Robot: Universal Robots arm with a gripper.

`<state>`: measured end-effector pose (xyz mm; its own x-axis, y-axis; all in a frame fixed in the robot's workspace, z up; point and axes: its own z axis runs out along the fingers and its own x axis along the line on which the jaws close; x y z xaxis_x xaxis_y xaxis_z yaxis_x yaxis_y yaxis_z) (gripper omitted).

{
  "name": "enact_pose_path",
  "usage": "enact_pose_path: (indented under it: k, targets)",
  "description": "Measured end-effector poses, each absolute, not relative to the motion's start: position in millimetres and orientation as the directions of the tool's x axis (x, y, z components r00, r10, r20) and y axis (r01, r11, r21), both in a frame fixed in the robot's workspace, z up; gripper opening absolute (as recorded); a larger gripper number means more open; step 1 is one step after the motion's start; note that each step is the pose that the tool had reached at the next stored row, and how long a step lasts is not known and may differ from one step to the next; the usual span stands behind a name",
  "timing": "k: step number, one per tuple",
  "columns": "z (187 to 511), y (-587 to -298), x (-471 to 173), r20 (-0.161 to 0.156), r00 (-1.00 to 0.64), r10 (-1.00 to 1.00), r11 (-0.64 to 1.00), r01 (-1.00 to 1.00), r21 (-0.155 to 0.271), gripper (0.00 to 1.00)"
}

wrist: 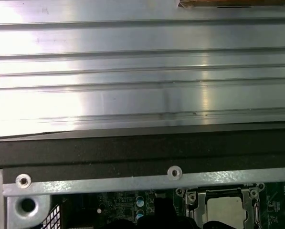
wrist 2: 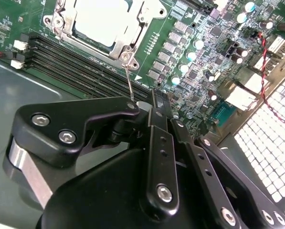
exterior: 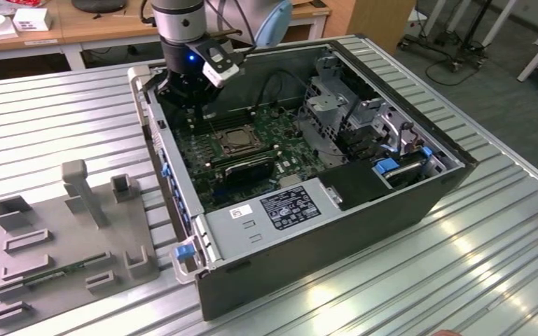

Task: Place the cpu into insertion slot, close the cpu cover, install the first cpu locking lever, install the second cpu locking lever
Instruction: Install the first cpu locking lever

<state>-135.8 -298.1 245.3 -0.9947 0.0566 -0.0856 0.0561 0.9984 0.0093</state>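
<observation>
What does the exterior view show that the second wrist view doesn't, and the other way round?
Exterior view: the whole open case on the slatted table, the grey fixture beside it, and the arm reaching in.
Second wrist view: a thin wire lever running from the corner of the cover towards the end effector, and a red-black twisted wire.
Both: the cpu framed by the cover, on the green board.

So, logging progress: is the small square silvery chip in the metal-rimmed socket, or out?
In: the small square silvery cpu lies flat within the metal-rimmed insertion slot.
</observation>
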Motion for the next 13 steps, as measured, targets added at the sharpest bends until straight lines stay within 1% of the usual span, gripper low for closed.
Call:
enact_pose_path:
  k: [13]
  targets:
    - [246.5,-303.0,-135.7,-0.085,-0.995,0.056,0.998,0.056,0.008,0.1]
